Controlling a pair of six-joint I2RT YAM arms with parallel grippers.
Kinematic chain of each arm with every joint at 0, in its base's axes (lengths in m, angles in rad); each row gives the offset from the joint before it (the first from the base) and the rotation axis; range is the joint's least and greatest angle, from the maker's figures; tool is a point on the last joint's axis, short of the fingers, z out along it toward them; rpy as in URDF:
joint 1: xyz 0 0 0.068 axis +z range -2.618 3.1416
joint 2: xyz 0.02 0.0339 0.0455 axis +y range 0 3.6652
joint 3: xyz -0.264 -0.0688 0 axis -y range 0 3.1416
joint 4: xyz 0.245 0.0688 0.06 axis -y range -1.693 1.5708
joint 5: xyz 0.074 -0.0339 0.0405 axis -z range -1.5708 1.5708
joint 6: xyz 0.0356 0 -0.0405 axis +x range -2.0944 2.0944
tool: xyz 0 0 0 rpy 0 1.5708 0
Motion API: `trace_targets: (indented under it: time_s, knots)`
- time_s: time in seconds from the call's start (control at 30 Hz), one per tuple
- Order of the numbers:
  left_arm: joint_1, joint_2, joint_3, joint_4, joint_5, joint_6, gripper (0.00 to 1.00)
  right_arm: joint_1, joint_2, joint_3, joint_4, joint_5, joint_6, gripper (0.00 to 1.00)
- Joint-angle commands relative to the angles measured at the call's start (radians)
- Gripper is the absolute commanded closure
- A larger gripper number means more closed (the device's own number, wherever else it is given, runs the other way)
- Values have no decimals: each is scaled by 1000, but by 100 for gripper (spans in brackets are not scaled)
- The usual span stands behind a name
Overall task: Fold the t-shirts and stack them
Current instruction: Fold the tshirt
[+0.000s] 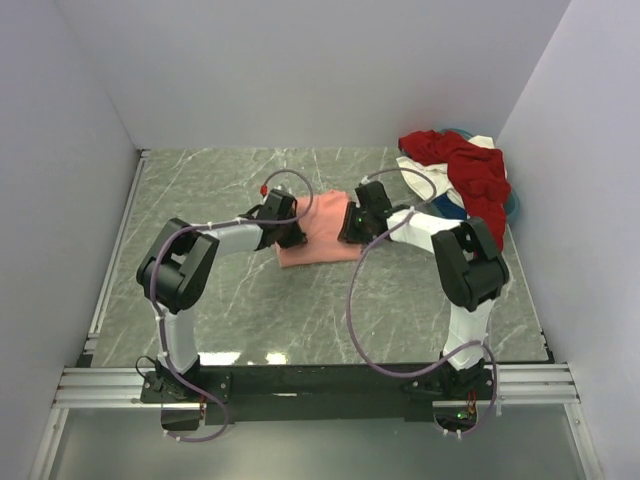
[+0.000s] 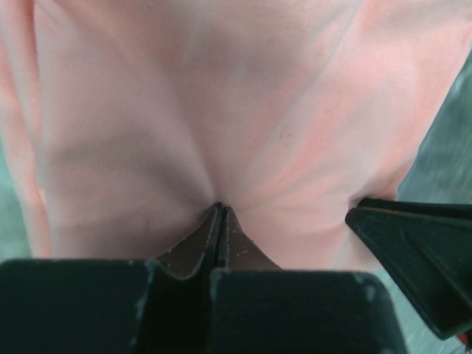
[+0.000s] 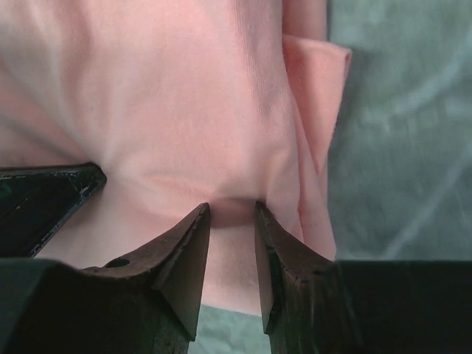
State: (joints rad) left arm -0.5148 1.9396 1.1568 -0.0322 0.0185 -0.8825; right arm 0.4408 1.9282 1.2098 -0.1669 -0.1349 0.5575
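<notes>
The salmon-pink t-shirt (image 1: pixel 322 242) lies partly folded at the table's middle, and both grippers are down on it. My left gripper (image 2: pixel 220 209) is shut, pinching a tuck of the pink cloth (image 2: pixel 221 110), with creases fanning out from its tips. My right gripper (image 3: pixel 232 209) presses its tips into the shirt (image 3: pixel 162 88) near its right edge; the jaws stand a little apart with a low bulge of cloth between them. In the top view the left gripper (image 1: pixel 290 233) and right gripper (image 1: pixel 352 226) face each other across the shirt. The dark red t-shirt (image 1: pixel 472 172), white t-shirt (image 1: pixel 420 182) and teal-blue t-shirt (image 1: pixel 513 206) lie heaped at the back right.
The grey marble table (image 1: pixel 200 200) is walled in white on the left, back and right. The heap of shirts fills the back right corner, close to the right arm's elbow (image 1: pixel 470 262). A metal rail (image 1: pixel 320 385) runs along the near edge.
</notes>
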Motion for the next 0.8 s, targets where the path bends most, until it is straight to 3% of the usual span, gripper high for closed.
trace_targets:
  time_s: [0.0, 0.37, 0.47, 0.6, 0.77]
  knots:
    - [-53, -65, -118, -63, -15, -19, 99, 9, -89, -134, -56, 47, -7, 62]
    - [-235, -356, -420, -31, -49, -124, 99, 182, -487, -510, -10, 27, 87, 62]
    - [-249, -427, -454, -38, -46, -138, 99, 190, -566, -536, -25, 30, 101, 62]
    - [-248, -543, -380, -116, -97, -90, 88, 185, -620, -469, -71, 87, 81, 60]
    - [-185, -532, -205, -265, -232, 5, 83, 125, -572, -316, -108, 104, 32, 60]
